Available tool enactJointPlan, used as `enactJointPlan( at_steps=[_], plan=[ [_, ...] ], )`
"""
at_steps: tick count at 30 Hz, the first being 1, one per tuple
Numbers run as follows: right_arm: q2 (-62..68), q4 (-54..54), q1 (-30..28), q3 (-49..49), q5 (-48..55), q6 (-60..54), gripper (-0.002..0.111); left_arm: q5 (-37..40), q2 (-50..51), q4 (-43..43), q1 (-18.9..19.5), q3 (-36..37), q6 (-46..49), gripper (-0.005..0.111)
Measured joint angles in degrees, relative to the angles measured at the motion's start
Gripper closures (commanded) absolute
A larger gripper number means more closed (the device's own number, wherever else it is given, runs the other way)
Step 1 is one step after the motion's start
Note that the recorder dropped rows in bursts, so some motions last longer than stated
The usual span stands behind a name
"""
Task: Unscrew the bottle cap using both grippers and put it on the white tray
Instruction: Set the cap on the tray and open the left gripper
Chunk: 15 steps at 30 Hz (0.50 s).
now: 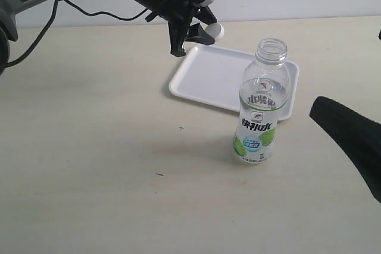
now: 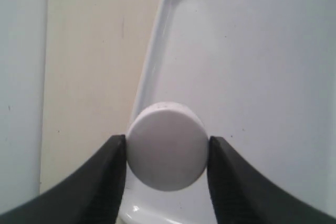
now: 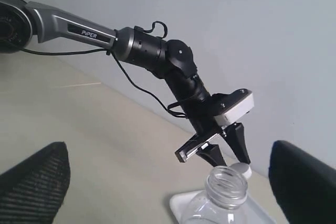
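L hand (image 2: 167,150) clamped on cap (image 1: 213,30) hovers over tray (image 1: 202,81) corner, R hand (image 3: 167,148) wide apart; released so near the rim, cap may roll onto desk (image 1: 89,147).

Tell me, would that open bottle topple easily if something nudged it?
Probably yes: the bottle stands tall and narrow on the table, with nothing gripping it. It looks like thin clear plastic, so likely light and slightly squashy. Its neck is open, so a tip could spill any liquid; how full it is I cannot tell.
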Motion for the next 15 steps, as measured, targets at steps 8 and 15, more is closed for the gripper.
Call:
enactJointPlan(
  at_steps=[8,15],
  plan=[
    [0.0,-0.71,0.0,0.0,0.0,0.69,0.011,-2.73,3.02,3.78,0.0,-0.35,7.12,0.107],
    [0.0,-1.07,0.0,0.0,-0.22,0.69,0.011,-5.27,3.28,6.98,0.0,-0.45,12.52,0.107]
  ],
)
